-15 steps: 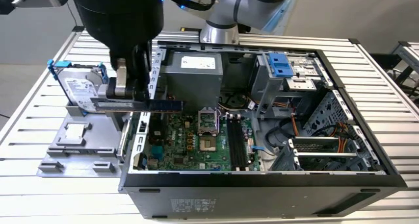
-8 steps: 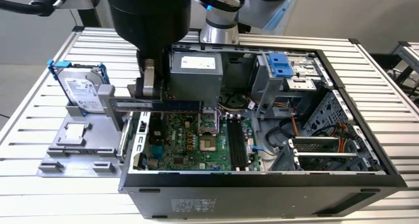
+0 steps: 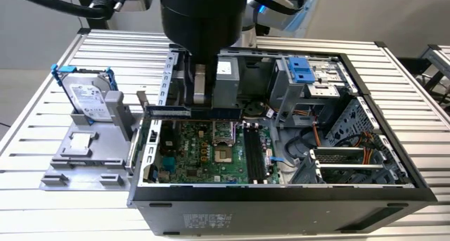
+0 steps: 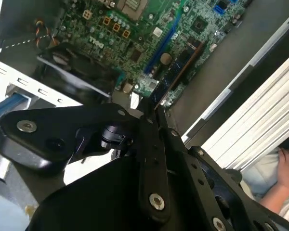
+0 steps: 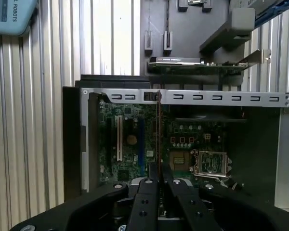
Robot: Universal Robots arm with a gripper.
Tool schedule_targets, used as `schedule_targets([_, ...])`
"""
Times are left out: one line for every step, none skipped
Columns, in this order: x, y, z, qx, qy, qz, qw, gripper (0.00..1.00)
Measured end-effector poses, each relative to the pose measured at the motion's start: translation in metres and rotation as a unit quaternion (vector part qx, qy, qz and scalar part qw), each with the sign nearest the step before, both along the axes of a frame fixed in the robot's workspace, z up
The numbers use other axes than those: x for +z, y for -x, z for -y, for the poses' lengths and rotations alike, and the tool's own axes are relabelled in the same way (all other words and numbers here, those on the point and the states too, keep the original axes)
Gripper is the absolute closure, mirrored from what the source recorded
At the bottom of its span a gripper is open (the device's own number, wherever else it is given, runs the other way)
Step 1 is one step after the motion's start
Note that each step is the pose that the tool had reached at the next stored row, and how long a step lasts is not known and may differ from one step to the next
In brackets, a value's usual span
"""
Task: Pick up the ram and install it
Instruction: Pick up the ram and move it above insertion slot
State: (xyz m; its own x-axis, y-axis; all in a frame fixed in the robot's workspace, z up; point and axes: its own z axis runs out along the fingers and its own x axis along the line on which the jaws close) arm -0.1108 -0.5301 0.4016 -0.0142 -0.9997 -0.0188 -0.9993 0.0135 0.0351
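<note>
A ribbed metal worktop (image 3: 63,220) carries an open computer case (image 3: 281,204) laid on its side, with a hard drive (image 3: 90,98) propped on a grey stand toward the exterior view's left. Inside the case the green circuit board (image 3: 189,151) is exposed, with the processor socket (image 3: 223,155) near its middle and the black slot rails (image 3: 253,156) just beside it.

The claw (image 3: 202,103) is clamped on the ram (image 3: 168,112), which is gripped near the middle of its length and held level above the far edge of the board. In the first wrist view the stick is seen edge-on as a thin line running out from between the fingers (image 5: 149,185). No contact with the board is seen.

The pick-up is judged done, and the carry toward the slots is the step in hand. In the exterior view the ram lies crosswise to the slot rails and off to one side of them, so seating it would call for a turn, a close line-up over one rail, and a straight, even press.
</note>
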Motion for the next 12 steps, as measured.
schedule_targets([0.0000,-0.0045,0.0000,0.000,0.0000,0.0000,1.00000,1.00])
schedule_targets([0.0000,-0.0089,0.0000,0.000,0.0000,0.0000,1.00000,1.00])
schedule_targets([0.0000,-0.0132,0.0000,0.000,0.0000,0.0000,1.00000,1.00])
schedule_targets([0.0000,-0.0174,0.0000,0.000,0.0000,0.0000,1.00000,1.00])
schedule_targets([0.0000,-0.0220,0.0000,0.000,0.0000,0.0000,1.00000,1.00])
schedule_targets([0.0000,-0.0264,0.0000,0.000,0.0000,0.0000,1.00000,1.00])
schedule_targets([0.0000,-0.0309,-0.0001,0.000,0.0000,0.0000,1.00000,1.00])
schedule_targets([0.0000,-0.0351,-0.0002,0.000,0.0000,0.0000,1.00000,1.00])
schedule_targets([0.0000,-0.0388,-0.0002,0.000,0.0000,0.0000,1.00000,1.00])
schedule_targets([0.0000,-0.0430,-0.0004,-0.001,0.0000,0.0000,1.00000,1.00])
schedule_targets([0.0000,-0.0469,-0.0005,-0.001,0.0000,0.0000,1.00000,1.00])
schedule_targets([0.0000,-0.0508,-0.0006,-0.001,0.0000,0.0000,1.00000,1.00])
